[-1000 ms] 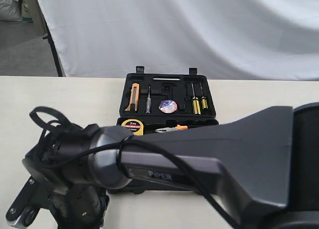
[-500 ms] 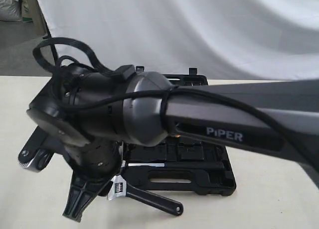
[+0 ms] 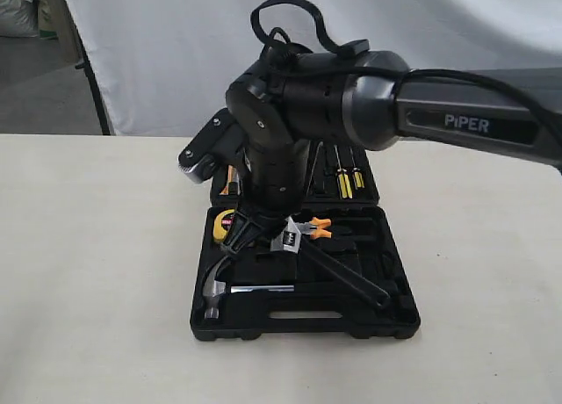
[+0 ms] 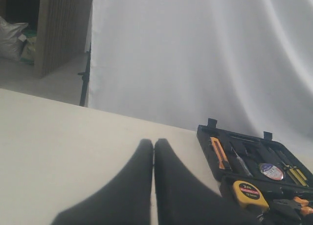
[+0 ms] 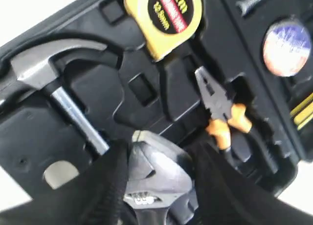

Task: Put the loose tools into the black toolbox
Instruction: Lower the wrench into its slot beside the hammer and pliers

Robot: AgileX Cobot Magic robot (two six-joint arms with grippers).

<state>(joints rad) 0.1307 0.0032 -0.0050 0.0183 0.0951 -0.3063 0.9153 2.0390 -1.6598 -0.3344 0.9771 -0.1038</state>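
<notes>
Two right fingers (image 5: 98,195) clamp the adjustable wrench (image 5: 156,183) by its head over the black toolbox (image 3: 395,321), where the hammer (image 3: 215,292) lies nested. The exterior view's arm hides the tape roll (image 5: 287,46) in the lid. Only the left wrist view shows the left fingers (image 4: 122,195), pressed together and empty.

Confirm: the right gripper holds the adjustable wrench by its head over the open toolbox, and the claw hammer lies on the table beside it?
No: the claw hammer lies inside the toolbox, not on the table, as the exterior view shows. The right gripper does hold the adjustable wrench by its head over it.
</notes>
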